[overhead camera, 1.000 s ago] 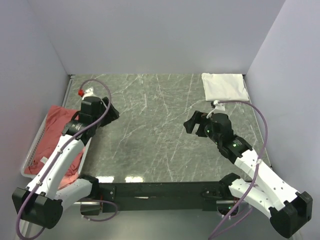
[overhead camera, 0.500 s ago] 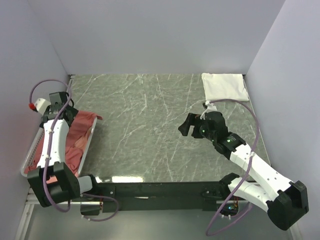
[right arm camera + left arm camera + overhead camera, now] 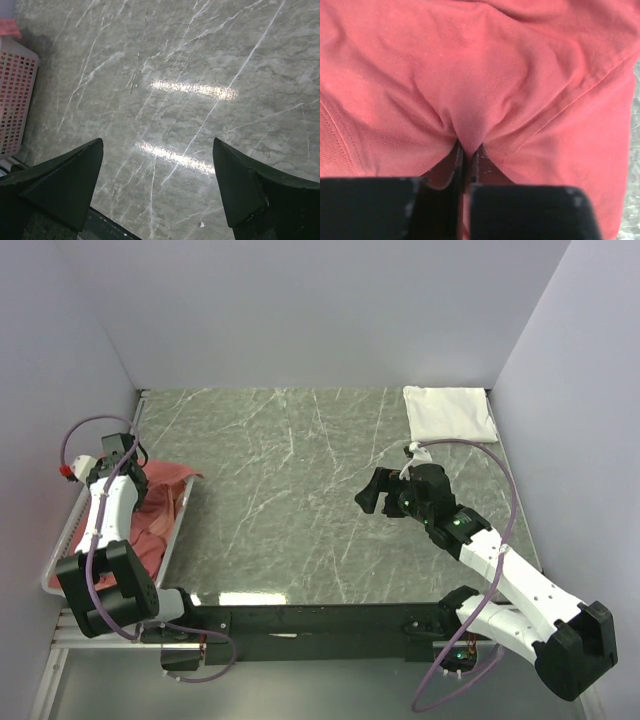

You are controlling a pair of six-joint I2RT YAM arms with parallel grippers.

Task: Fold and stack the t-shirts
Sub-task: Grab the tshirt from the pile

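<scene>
You've one white t-shirt (image 3: 448, 413) folded at 1 o'clock; your left gripper (image 3: 468, 150) pinches a coral t-shirt (image 3: 485, 85), unfolded, in the basket (image 3: 15, 90) at 9 o'clock, while your right gripper (image 3: 157, 192) gapes wide, empty.

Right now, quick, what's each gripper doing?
Left gripper: shut, pinching a fold of the coral t-shirt.
Right gripper: open, empty, above the table.
</scene>
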